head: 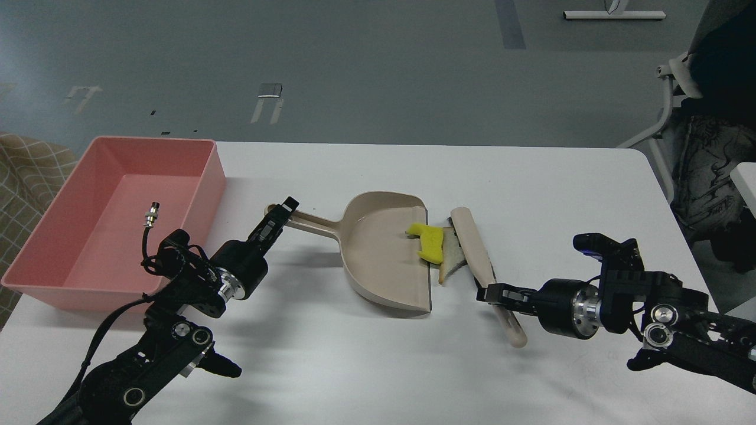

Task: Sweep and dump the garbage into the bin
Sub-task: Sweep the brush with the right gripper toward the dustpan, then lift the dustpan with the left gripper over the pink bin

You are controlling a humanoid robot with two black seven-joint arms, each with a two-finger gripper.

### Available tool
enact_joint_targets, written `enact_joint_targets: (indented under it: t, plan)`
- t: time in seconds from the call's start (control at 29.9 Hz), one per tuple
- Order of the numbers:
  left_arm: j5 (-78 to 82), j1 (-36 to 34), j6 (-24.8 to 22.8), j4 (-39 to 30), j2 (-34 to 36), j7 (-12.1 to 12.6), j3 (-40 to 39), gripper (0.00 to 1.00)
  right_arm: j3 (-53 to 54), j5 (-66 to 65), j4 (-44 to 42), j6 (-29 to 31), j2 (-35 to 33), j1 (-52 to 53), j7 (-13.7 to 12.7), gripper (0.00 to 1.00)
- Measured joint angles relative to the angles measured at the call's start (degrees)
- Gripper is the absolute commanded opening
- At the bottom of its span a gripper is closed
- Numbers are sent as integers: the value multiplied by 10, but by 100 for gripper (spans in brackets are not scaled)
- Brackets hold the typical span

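Observation:
The beige dustpan (381,254) lies mid-table, mouth to the right. My left gripper (276,219) is shut on its handle. The yellow foam chunk (430,241) sits across the dustpan's front lip, mostly inside. The white bread slice (449,264) lies just outside the lip, pressed between the lip and the brush. My right gripper (495,293) is shut on the handle of the beige brush (472,239), whose bristles touch the bread. The pink bin (127,212) stands at the far left and holds no garbage.
A patterned cloth (29,177) lies left of the table. A chair and a dark seated figure (709,136) are off the table's right edge. The table's white top (378,366) stretches bare in front of the dustpan.

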Motion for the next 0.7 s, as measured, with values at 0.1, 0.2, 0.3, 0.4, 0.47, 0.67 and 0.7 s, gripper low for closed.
enact_joint_targets:
  t: [0.1, 0.2, 0.3, 0.4, 0.47, 0.67, 0.7]
  plan:
    - [0, 0, 0, 0, 0, 0, 0, 0, 0, 3, -2, 0, 37, 2, 4, 0]
    - [0, 0, 0, 0, 0, 0, 0, 0, 4, 5, -2, -2, 58, 4, 8, 0]
    - [0, 0, 0, 0, -1, 0, -1, 0, 11, 6, 1, -4, 64, 11, 14, 0]
    - [0, 0, 0, 0, -2, 0, -1, 0, 20, 15, 10, -4, 62, 17, 18, 0]
    - [-1, 0, 0, 0, -4, 0, -2, 0, 32, 32, 22, -4, 55, 20, 18, 0]
    - [-14, 4, 1, 0, -10, 0, -8, 0, 49, 52, 55, -6, 13, 27, 19, 0]
    - [-24, 4, 1, 0, -10, 0, -10, 0, 52, 53, 61, -6, 2, 27, 19, 0]
